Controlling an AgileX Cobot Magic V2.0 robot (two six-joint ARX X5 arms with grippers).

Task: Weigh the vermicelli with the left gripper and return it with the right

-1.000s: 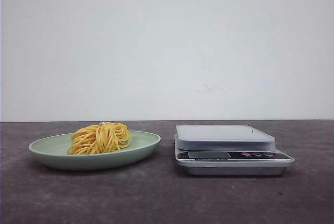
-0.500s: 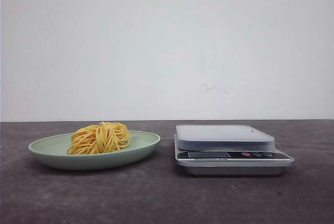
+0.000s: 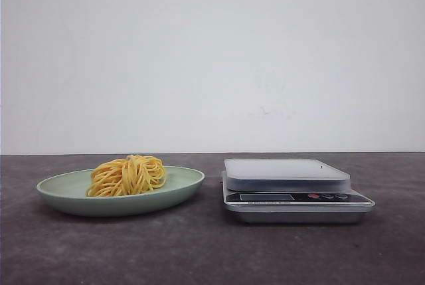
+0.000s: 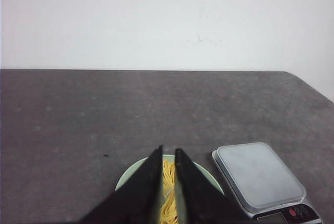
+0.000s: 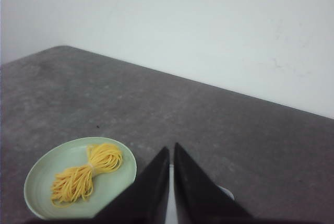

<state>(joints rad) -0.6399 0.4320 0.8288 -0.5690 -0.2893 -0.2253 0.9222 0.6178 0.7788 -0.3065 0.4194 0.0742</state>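
The vermicelli [image 3: 127, 175], a long bundle of thin yellow strands pinched at the middle, lies on the pale green plate [image 3: 186, 189] at the left of the table. The silver kitchen scale [image 3: 285, 173] stands right of the plate, its platform bare. Neither gripper shows in the front view. My left gripper [image 4: 168, 151] hangs above the plate [image 4: 128, 177], fingers close together and holding nothing; the vermicelli [image 4: 168, 192] shows through the thin gap. My right gripper [image 5: 171, 148] is shut and empty above the scale [image 5: 227, 192], with the vermicelli [image 5: 86, 174] and the plate [image 5: 39, 174] off to one side.
The table is dark grey with a white wall behind it. The scale [image 4: 258, 174] has a display and small buttons on its front panel. The table's right edge shows in the left wrist view.
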